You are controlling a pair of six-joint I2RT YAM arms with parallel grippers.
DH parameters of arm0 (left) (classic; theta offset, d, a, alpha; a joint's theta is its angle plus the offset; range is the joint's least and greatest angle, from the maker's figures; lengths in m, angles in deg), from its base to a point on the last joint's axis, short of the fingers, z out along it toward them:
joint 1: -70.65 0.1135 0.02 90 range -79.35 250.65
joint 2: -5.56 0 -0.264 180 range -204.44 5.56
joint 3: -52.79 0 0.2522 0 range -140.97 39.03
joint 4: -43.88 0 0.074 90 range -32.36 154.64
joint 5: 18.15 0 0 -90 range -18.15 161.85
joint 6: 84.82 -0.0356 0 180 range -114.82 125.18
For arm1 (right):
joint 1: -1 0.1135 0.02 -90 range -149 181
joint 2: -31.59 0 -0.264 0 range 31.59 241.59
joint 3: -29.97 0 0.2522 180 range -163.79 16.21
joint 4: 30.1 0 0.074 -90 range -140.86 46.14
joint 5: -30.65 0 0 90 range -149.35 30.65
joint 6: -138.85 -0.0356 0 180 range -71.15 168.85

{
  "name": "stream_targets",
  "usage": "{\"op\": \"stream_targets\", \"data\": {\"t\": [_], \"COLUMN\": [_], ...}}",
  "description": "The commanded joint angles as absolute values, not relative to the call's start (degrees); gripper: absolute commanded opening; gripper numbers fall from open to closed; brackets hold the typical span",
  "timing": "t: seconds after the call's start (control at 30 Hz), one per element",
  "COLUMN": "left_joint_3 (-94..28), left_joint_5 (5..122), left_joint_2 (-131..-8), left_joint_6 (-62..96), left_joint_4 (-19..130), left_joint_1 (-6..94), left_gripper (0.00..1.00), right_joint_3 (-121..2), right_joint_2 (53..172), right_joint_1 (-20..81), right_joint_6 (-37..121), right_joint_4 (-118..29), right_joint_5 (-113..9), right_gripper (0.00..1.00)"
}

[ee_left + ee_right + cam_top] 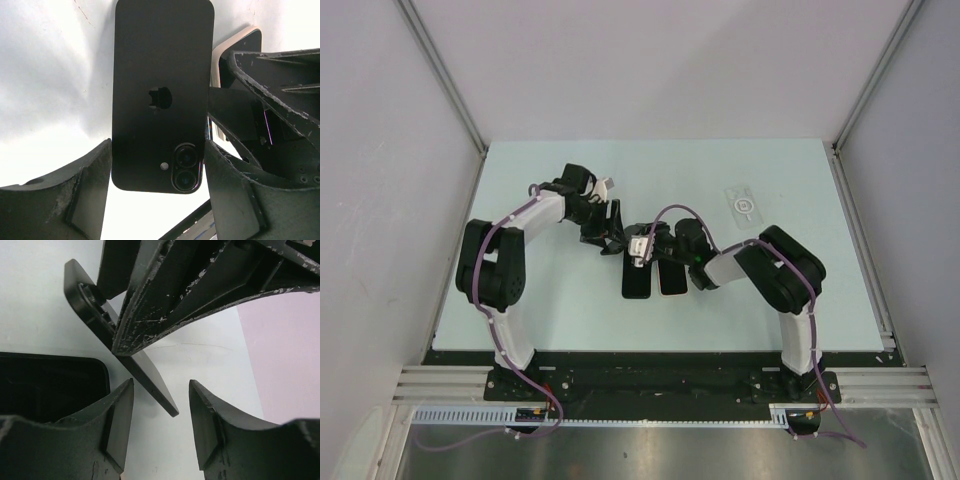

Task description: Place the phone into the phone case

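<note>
Roughly at the middle of the table (520,190), the two arms meet nose to nose over two other phones. These two lie side by side with their long edges close, apart from the phone held up in the left jaws.

From the left wrist the phone shows its black back, with the logo and twin lenses facing the camera and the lens end toward the bottom of the frame. The left jaws stand wide, one finger (85,195) against each long edge at the lens end, holding the phone across its width. That view does not show whether the phone lies flat or tipped.

Another phone sits at the upper right of the left wrist view, with a pale rim and a dark face. The right arm's scratched black fingers (280,100) cross in front and hide most of it.

From the right wrist, the right jaws stand apart and hold nothing. A thin dark slab, seemingly the phone edge-on, slants down toward the gap between them. A finger of the left arm (200,285) fills the top of that frame. Another black phone on the table shows at lower left.

The clear phone case with a white ring lies toward the table's upper right, well apart.
</note>
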State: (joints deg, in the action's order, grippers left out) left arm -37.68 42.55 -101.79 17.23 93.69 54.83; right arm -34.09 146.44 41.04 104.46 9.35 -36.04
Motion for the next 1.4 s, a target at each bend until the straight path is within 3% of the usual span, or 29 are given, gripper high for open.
{"op": "stream_targets", "data": {"t": [0.0, 0.23, 0.33, 0.43, 0.6, 0.73, 0.83, 0.93, 1.1, 1.23, 1.37], "left_joint_3": [-37.5, -37.4, -37.3, -36.8, -35.8, -35.1, -34.2, -32.9, -31.7, -28.6, -26.7], "left_joint_5": [39.2, 38.6, 38.5, 38.3, 41.1, 46.4, 52.7, 55.6, 56.6, 61.2, 61.7], "left_joint_2": [-100.1, -100.0, -99.6, -98.4, -94.1, -89.5, -84.5, -78.7, -70.7, -66.3, -62.7], "left_joint_6": [16.3, 16.6, 16.5, 16.4, 17.7, 18.6, 19.8, 21.2, 22.1, 22.3, 21.7], "left_joint_4": [92.5, 92.2, 92.2, 91.8, 89.8, 88.5, 86.9, 84.6, 82.4, 82.0, 82.0], "left_joint_1": [54.5, 54.5, 54.5, 54.5, 54.6, 54.6, 54.7, 54.9, 55.0, 55.1, 55.1], "left_gripper": [0.42, 0.41, 0.41, 0.45, 0.59, 0.83, 0.94, 1.00, 1.00, 1.00, 1.00], "right_joint_3": [-37.4, -40.6, -41.0, -41.1, -41.1, -41.0, -40.7, -40.1, -35.6, -34.9, -35.1], "right_joint_2": [148.7, 150.6, 151.6, 151.9, 150.1, 145.8, 142.3, 139.4, 130.5, 120.0, 107.6], "right_joint_1": [41.6, 42.5, 42.8, 43.0, 43.3, 43.4, 43.5, 43.5, 43.4, 43.4, 40.6], "right_joint_6": [107.2, 110.5, 110.5, 110.6, 112.7, 111.0, 109.7, 109.3, 101.6, 88.7, 63.1], "right_joint_4": [8.8, 4.1, 6.0, 8.1, 7.9, 9.0, 9.0, 4.7, 2.5, -10.2, -29.2], "right_joint_5": [-36.8, -36.9, -38.9, -40.9, -42.4, -44.4, -46.9, -47.2, -49.0, -54.0, -56.3], "right_gripper": [0.51, 0.47, 0.29, 0.01, 0.00, 0.00, 0.00, 0.00, 0.00, 0.00, 0.06]}}
